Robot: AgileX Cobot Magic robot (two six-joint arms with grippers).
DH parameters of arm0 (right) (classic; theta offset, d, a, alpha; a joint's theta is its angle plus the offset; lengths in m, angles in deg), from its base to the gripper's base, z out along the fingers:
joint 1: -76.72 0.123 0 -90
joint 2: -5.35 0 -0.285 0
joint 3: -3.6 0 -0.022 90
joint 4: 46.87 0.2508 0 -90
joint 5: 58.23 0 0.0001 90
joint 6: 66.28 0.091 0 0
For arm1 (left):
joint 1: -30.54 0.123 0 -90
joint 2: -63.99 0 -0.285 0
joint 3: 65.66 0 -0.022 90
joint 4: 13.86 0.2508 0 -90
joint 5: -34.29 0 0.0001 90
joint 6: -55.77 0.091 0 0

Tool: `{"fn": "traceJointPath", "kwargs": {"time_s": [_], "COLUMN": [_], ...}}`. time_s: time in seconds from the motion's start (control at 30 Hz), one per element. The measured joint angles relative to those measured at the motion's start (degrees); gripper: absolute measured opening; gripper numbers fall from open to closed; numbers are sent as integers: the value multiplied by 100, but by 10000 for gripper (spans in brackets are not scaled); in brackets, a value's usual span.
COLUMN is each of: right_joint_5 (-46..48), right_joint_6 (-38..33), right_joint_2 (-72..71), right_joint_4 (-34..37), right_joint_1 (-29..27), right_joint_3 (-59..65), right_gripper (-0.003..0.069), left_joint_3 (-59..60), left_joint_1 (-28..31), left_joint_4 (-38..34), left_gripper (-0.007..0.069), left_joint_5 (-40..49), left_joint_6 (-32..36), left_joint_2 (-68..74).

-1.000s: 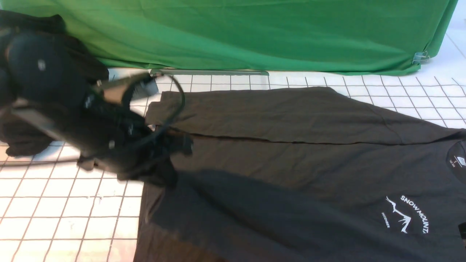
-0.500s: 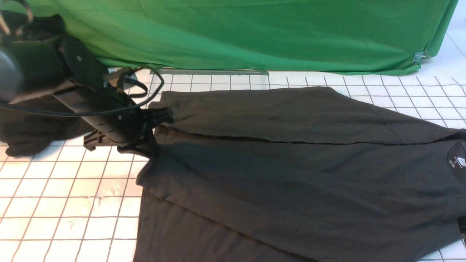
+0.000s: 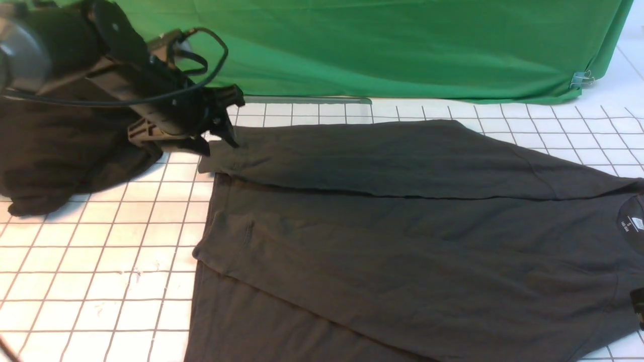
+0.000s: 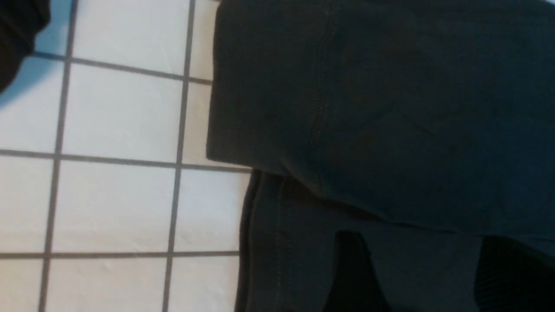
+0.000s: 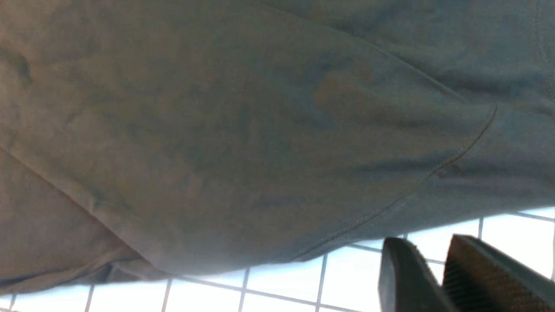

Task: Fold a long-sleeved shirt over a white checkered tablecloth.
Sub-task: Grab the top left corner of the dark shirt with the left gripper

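The dark grey long-sleeved shirt [image 3: 402, 226] lies spread on the white checkered tablecloth [image 3: 100, 261]. One sleeve is folded along its far edge and a near flap is laid over the chest. Its white neck label [image 3: 636, 221] shows at the right. My left gripper [image 3: 232, 120] hovers open just above the sleeve cuff at the shirt's far left corner; in the left wrist view its fingers [image 4: 353, 273] stand wide apart over the cloth [image 4: 390, 108]. My right gripper [image 5: 427, 260] is over the tablecloth [image 5: 282, 281] beside the shirt's edge [image 5: 260, 130], its fingers slightly apart and empty.
A shapeless black heap of cloth [image 3: 55, 156] lies at the far left under my left arm. The green backdrop [image 3: 352, 45] hangs along the table's far side, with a metal clip [image 3: 581, 78] at its right corner.
The left gripper carried the shirt's near flap over the chest print and covered it. It then opened, let go and moved back toward the far left.
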Motion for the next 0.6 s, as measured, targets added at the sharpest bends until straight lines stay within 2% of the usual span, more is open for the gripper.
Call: {"fn": "traceJointPath", "kwargs": {"time_s": [0.3, 0.4, 0.6], "right_joint_5": [-4, -4, -6], "right_joint_6": [0, 0, 0], "right_joint_2": [0, 0, 0], "right_joint_4": [0, 0, 0], "right_joint_1": [0, 0, 0], "right_joint_3": [0, 0, 0], "right_gripper": [159, 165, 169], "left_joint_3": [-498, -615, -622], "left_joint_1": [245, 516, 622], "left_joint_4": [-33, -47, -85], "left_gripper": [367, 341, 310], "left_joint_5": [255, 217, 139], "left_joint_6": [0, -5, -23], "left_joint_2": [778, 789, 870]}}
